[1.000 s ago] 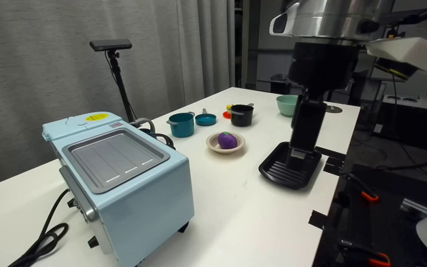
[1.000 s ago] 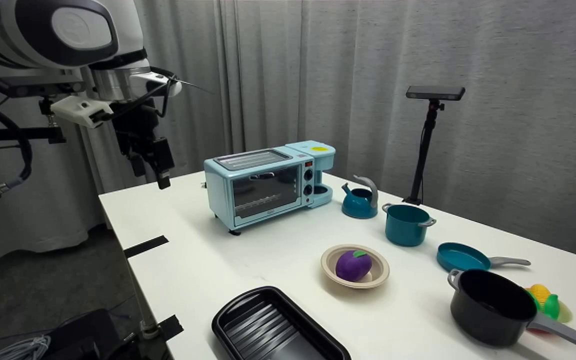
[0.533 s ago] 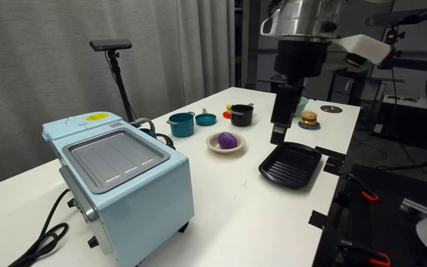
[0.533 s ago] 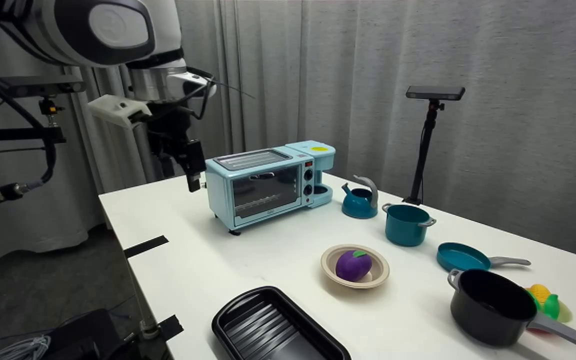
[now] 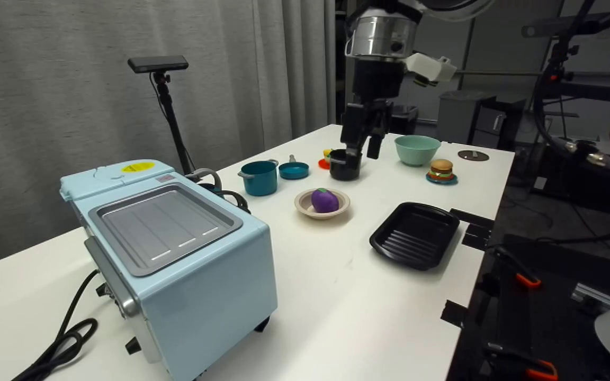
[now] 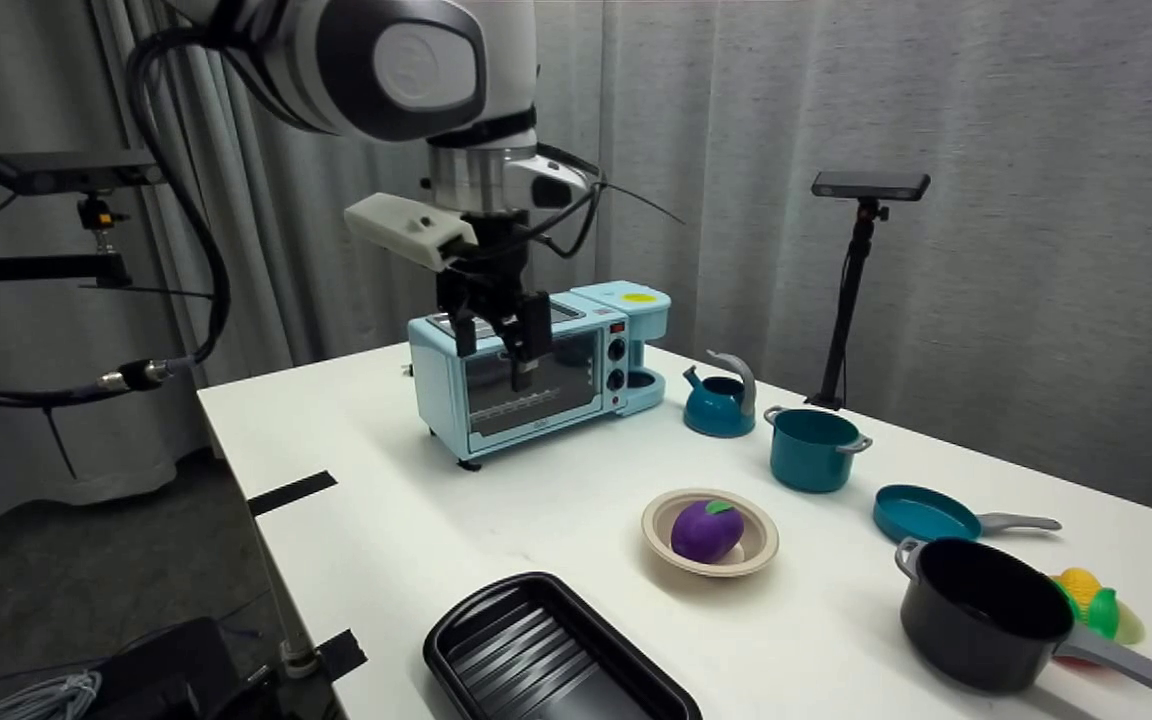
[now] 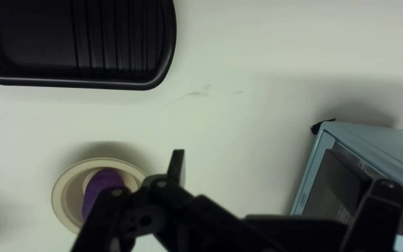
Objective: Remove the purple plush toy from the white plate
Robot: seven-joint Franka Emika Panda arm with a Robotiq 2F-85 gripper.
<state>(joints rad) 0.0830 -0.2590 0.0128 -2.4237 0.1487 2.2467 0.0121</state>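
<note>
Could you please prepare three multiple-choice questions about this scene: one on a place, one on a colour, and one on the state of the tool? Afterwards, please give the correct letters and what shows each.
1. Where is the purple plush toy?
A) In the black tray
B) On the plate
C) In the teal pot

2. What colour is the toaster oven?
A) Light blue
B) Red
C) Purple

3. In what state is the tool?
A) Shut on the toy
B) Shut on the tray
C) Open, holding nothing

1 B: both exterior views show the toy within the plate's rim.
2 A: its outer walls look light blue in all three views.
3 C: in both exterior views its jaws stand apart with nothing between them.
</note>
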